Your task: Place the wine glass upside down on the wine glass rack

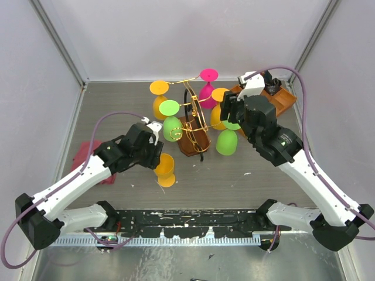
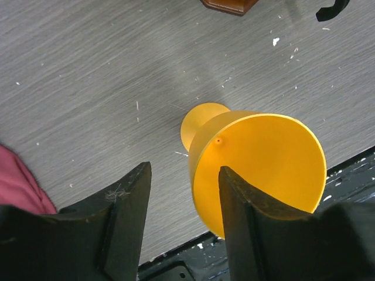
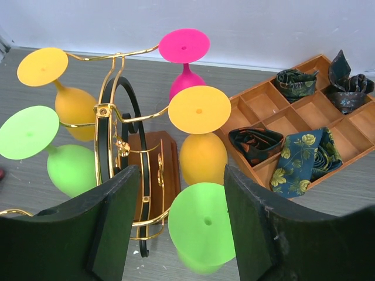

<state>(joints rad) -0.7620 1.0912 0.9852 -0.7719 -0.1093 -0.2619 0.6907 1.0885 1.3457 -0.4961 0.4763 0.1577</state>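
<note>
The wine glass rack (image 1: 193,130), a brown wooden base with gold wire arms, stands mid-table and also shows in the right wrist view (image 3: 170,164). Several glasses hang on it foot up: orange (image 1: 159,88), green (image 1: 170,108), pink (image 1: 208,75), orange (image 3: 198,109). A green glass (image 3: 205,225) sits foot up at a lower wire, between and below the fingers of my open right gripper (image 3: 181,172), untouched. A loose orange wine glass (image 2: 263,164) is on the table in front of the rack. My left gripper (image 2: 184,170) is open, its right finger overlapping the glass's rim.
An orange compartment tray (image 3: 275,108) holding folded patterned cloths stands at the back right, next to the rack. A red cloth (image 1: 88,155) lies at the left, under the left arm. The dark base rail (image 1: 193,225) runs along the near edge.
</note>
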